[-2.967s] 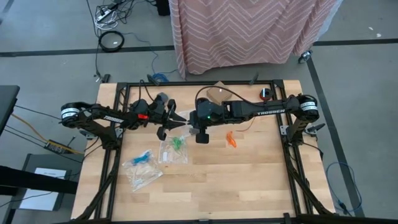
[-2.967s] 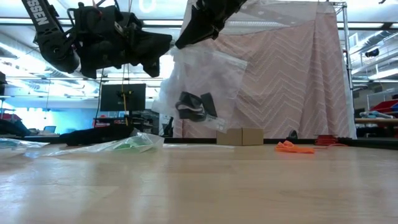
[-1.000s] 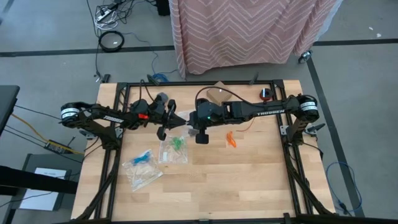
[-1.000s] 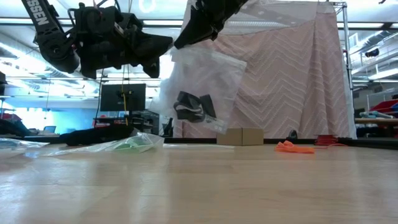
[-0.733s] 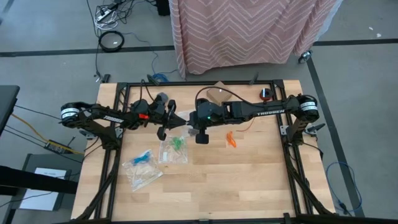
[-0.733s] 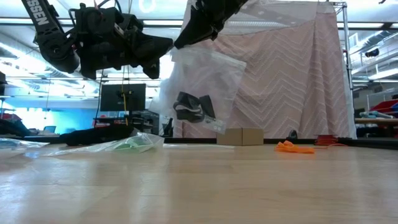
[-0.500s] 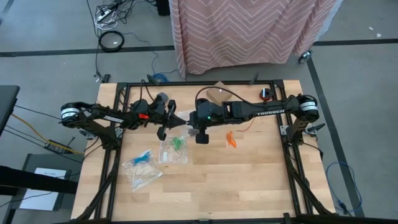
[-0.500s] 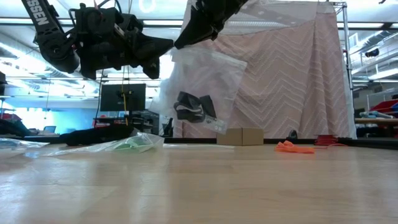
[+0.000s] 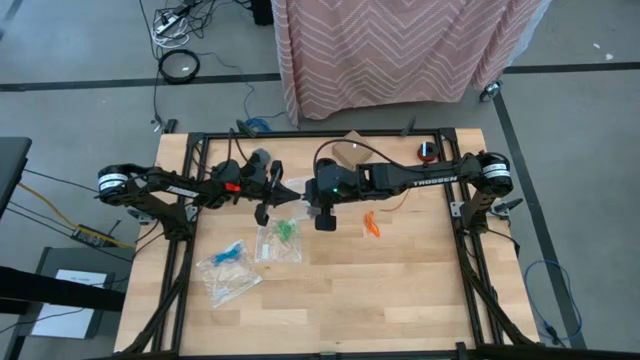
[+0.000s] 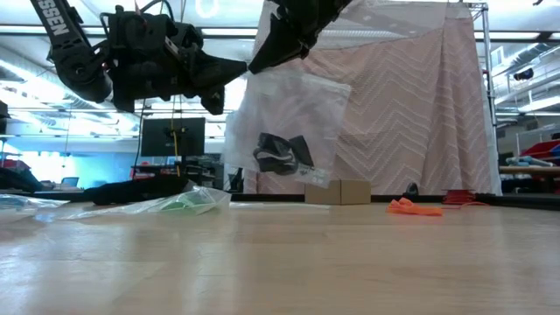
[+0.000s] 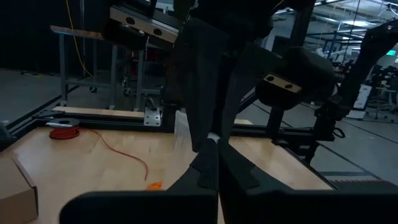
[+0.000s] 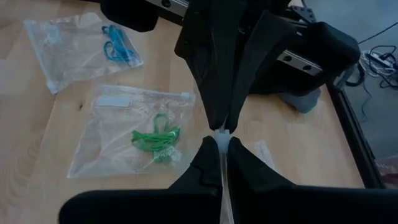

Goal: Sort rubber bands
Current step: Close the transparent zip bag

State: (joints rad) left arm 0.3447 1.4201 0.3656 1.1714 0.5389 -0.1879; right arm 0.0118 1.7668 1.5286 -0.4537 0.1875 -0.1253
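Two grippers pinching clear bag, right arm lettered TROSSEN

1. A clear bag hangs above the worktop, with black rubber bands inside.
2. Both grippers pinch its top edge.
3. Orange rubber bands lie on the worktop.

- Pale wooden worktop in a black metal frame, standing on a grey concrete floor.
- Pink zigzag-patterned cloth hangs behind it.
- Dark monitor and bright ceiling lights beyond.
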